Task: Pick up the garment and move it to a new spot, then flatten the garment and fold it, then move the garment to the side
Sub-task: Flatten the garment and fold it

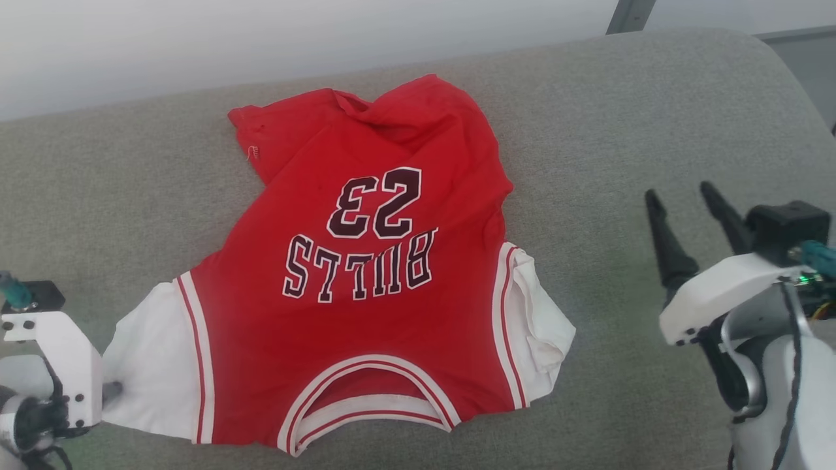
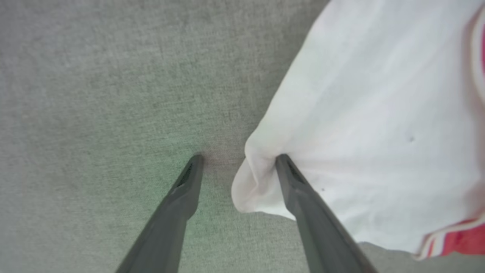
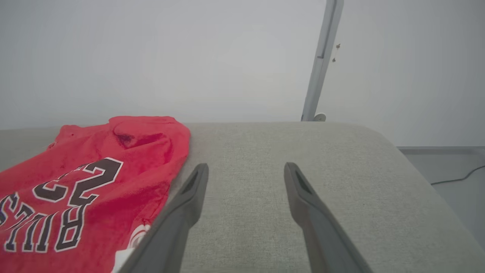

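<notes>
Two grippers are seen with their fingers spread wide and nothing clamped between them. The garment (image 1: 366,274) is laid face up on the grey cushion (image 1: 653,98), with its collar toward the robot and its hem toward the far edge, so the dark lettering is read upside down in the head view. The body is spread fairly flat, though the hem is rumpled and the right sleeve (image 1: 535,313) is bunched into folds. The left gripper (image 2: 237,159) is held low at the outer edge of the left sleeve (image 2: 379,113). One finger (image 2: 303,197) is laid against a puckered corner of that white cloth, apparently touching it, though contact cannot be confirmed. The right gripper (image 1: 679,190) is held over bare cushion, well apart from the garment, with its fingers pointed toward the far edge. A pale pole (image 3: 322,60) is seen beyond the cushion.
</notes>
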### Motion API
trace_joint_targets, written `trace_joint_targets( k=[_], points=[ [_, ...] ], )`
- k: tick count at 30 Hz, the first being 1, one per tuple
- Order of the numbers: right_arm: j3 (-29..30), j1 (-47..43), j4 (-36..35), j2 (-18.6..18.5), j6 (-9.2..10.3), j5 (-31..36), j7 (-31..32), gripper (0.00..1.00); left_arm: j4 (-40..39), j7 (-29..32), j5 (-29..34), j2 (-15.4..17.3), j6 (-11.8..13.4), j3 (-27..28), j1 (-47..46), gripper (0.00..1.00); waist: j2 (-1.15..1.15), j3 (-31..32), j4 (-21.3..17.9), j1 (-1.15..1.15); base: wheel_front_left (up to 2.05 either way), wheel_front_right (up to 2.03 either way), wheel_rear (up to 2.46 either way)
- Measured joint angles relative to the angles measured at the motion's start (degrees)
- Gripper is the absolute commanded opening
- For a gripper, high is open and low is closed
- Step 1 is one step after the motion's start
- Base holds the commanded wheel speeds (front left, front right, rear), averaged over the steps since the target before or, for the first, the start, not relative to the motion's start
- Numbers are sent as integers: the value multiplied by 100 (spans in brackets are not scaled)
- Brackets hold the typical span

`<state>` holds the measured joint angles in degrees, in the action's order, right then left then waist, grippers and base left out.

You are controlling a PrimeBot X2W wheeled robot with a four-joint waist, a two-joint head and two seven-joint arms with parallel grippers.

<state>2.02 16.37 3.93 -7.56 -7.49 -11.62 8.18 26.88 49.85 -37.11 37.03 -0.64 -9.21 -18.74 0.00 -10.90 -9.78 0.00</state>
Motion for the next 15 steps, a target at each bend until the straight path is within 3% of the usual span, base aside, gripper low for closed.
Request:
trace_joint_targets(
  k=[5,15],
  points=[
    [-300,-126,-14,-105,0,-302,612,100,277,-169,-120,-158,-97,-7,-172,0,0,-21,73,0,0,0,0],
    [-966,-524,-236,-500,0,-1078,2686,100,509,-412,-136,-354,-254,-143,-499,0,0,-97,366,0,0,0,0]
  ],
)
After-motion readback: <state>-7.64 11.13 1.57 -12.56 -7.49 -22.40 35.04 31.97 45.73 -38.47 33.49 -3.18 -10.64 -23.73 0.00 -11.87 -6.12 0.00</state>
